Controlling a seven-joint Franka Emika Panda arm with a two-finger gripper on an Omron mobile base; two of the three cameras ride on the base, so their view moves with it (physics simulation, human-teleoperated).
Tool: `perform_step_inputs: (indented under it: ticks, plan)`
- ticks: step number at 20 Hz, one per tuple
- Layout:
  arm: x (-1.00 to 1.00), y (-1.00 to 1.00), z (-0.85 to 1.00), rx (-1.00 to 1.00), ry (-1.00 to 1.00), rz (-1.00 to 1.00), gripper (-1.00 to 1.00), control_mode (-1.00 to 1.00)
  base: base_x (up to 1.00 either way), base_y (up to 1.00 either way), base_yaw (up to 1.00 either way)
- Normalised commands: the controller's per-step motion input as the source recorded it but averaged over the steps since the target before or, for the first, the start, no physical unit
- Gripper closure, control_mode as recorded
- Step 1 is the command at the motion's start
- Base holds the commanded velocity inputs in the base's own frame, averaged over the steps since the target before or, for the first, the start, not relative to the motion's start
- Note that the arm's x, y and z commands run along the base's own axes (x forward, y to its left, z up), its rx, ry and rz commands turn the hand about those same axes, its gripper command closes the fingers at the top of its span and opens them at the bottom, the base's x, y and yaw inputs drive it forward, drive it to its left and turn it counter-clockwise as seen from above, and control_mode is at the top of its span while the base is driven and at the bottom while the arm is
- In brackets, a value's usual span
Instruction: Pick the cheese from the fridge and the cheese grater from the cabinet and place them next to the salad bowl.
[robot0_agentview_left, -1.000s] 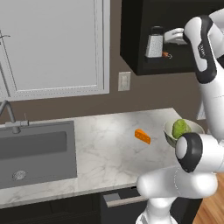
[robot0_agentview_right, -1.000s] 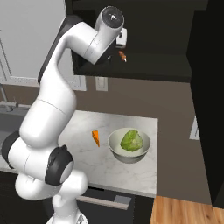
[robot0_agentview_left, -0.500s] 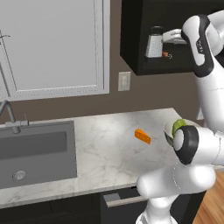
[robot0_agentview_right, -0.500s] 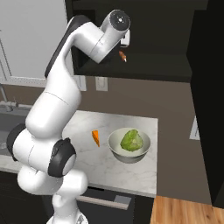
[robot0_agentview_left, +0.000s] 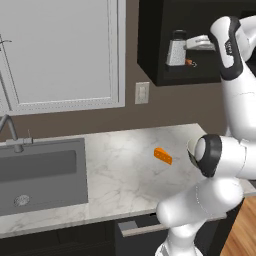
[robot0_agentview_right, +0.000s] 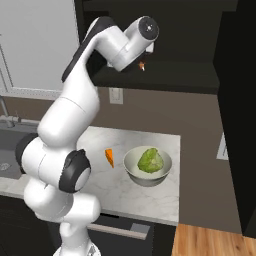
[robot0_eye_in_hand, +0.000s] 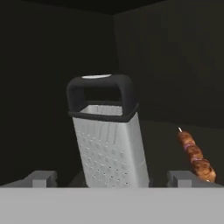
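Observation:
The silver cheese grater (robot0_eye_in_hand: 109, 140) with its black handle stands upright on the floor of the dark cabinet (robot0_agentview_left: 150, 40). My gripper (robot0_eye_in_hand: 111, 179) is open, one fingertip to each side of the grater, not touching it. In the left base view the gripper (robot0_agentview_left: 189, 45) reaches into the cabinet from the right, at the cheese grater (robot0_agentview_left: 176, 51). The orange cheese (robot0_agentview_right: 109, 157) wedge lies on the counter just left of the salad bowl (robot0_agentview_right: 148, 179). The same cheese (robot0_agentview_left: 163, 155) shows mid-counter. The fridge is out of view.
A brown skewer (robot0_eye_in_hand: 196, 158) lies on the cabinet floor right of the grater. A grey sink (robot0_agentview_left: 40, 175) with a tap fills the counter's left part. A tall dark panel (robot0_agentview_right: 240, 100) stands beyond the marble counter (robot0_agentview_right: 150, 200) on the right. A wall outlet (robot0_agentview_left: 142, 93) sits below the cabinet.
The hand has edged slightly closer to the grater. The arm's elbow has risen and shifted in front of the bowl in the left base view. The jaws stay open.

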Motion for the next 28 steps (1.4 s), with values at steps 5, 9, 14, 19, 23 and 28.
perform_step_inputs:
  ticks: [5,9,14,19,23,28]
  plan:
    - [0.26,-0.14,0.00,0.01,0.00,0.07,-1.00,-1.00,0.00,0.00,0.00]
    - [0.10,-0.03,0.00,0.00,0.00,0.05,-1.00,-1.00,0.00,0.00,0.00]
    - [0.01,0.00,-0.01,0.00,0.00,0.03,-1.00,-1.00,0.00,0.00,0.00]
    - [0.08,0.00,-0.09,0.02,0.00,0.02,-1.00,-1.00,0.00,0.00,0.00]
    - [0.16,0.00,-0.11,0.05,0.00,0.05,-1.00,-1.00,0.00,0.00,0.00]
    - [0.22,0.00,-0.05,0.04,0.00,0.08,-1.00,-1.00,0.00,0.00,0.00]
